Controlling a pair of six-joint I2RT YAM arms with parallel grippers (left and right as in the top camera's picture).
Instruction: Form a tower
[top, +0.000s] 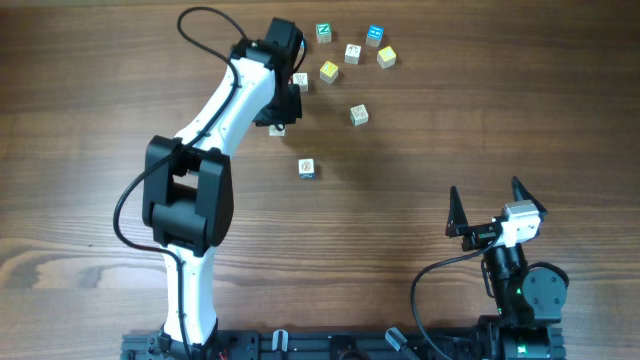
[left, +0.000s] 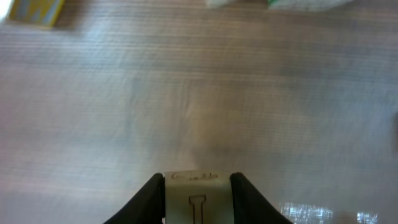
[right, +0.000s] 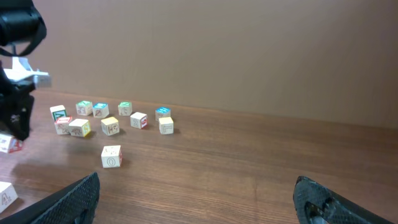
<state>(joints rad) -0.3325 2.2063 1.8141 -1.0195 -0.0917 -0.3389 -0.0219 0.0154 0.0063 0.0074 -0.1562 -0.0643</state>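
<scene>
The left claw pinches a pale letter cube; the right claw gapes empty at lower right. No tower stands on the bench yet; the other cubes lie scattered singly. I judge them light, hard and easily toppled, so grip cubes across flat opposite faces.

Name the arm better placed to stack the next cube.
Left. The left gripper holds a small pale wooden letter cube, close to the scattered wooden cubes; the right gripper stands open and empty, far from them.
</scene>
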